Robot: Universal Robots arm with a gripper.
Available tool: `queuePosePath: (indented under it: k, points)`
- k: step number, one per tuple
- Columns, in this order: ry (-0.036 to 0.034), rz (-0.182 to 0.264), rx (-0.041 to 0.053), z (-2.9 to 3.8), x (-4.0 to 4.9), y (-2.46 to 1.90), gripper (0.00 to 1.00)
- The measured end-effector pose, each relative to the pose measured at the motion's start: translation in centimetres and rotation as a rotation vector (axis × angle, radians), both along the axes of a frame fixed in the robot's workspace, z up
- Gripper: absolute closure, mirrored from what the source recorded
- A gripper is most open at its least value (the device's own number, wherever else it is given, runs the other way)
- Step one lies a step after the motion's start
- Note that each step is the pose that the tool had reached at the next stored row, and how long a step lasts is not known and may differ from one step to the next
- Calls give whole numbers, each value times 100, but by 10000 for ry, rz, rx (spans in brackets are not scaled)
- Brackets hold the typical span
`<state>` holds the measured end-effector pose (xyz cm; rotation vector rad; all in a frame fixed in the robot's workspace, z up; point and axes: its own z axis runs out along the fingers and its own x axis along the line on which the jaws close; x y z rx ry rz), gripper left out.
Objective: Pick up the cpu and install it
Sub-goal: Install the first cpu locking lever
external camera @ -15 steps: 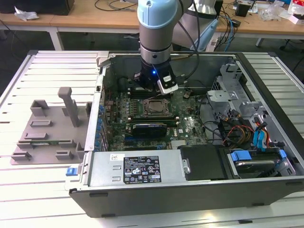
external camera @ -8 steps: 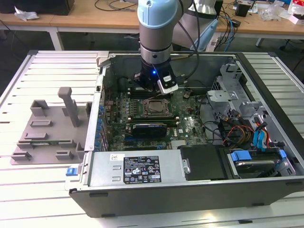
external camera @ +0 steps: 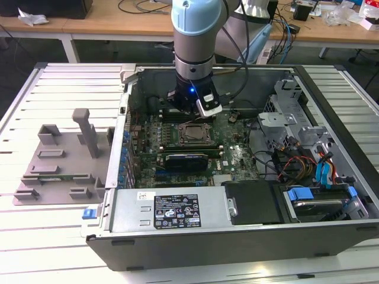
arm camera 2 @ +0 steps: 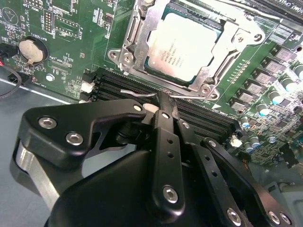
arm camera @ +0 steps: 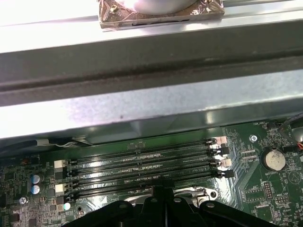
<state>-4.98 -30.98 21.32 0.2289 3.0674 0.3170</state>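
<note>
Nearest the lens in the exterior view is the silver-grey power supply (external camera: 177, 208) with its label, along the near wall of the open computer case (external camera: 112, 177), which lies on a slatted white counter (external camera: 53, 89); a grey fixture tray (external camera: 56, 160) rests on that counter to the exterior view's left. Deeper in the case, the arm (external camera: 198, 29) comes down over the green motherboard (external camera: 237, 157), and the hand (external camera: 198, 106) hangs just beyond the far edge of the socket (external camera: 193, 134). Second wrist view: the hand's black linkage fills the near part, its fingers (arm camera 2: 166, 111) drawn together to a narrow tip with nothing between them, so I judge the hand closed and empty. Just past that tip the cpu (arm camera 2: 182, 45) lies flat inside the metal socket frame (arm camera 2: 137, 35), which looks unlatched, with the memory slots (arm camera 2: 123, 82) beneath the tip. First wrist view: the same dark slots run across the board below the case's grey metal wall (arm camera: 151, 109), with a coin cell (arm camera: 273, 160) to one side. As risks, I judge that a low sideways move could catch the thin wire lever (arm camera 2: 137, 93) or scrape the slots, and any knock on the unclamped chip could shift it on the contacts beneath.
</note>
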Motion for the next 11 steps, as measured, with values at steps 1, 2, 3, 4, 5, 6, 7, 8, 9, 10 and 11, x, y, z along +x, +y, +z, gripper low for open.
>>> queuePosePath:
  k: [1, 2, 3, 4, 5, 6, 7, 8, 9, 10, 11]
  points:
    - [0, 1, -11, -1, 0, 0, 89]
    - [-1, 0, -27, -4, 0, 1, 89]
    - [0, -1, -90, -7, 0, 2, 89]
    - [1, -1, -152, -9, 0, 2, 89]
    - [0, -1, -206, -13, 0, 3, 89]
    - [0, -3, -250, -15, 0, 3, 89]
    - [-1, -3, -321, -17, 0, 4, 89]
    - [-1, -3, -374, -19, 0, 4, 89]
    - [-1, -4, -421, -21, 0, 4, 89]
    - [-1, -3, -475, -22, 0, 4, 89]
    - [0, -4, -505, -22, 0, 5, 89]
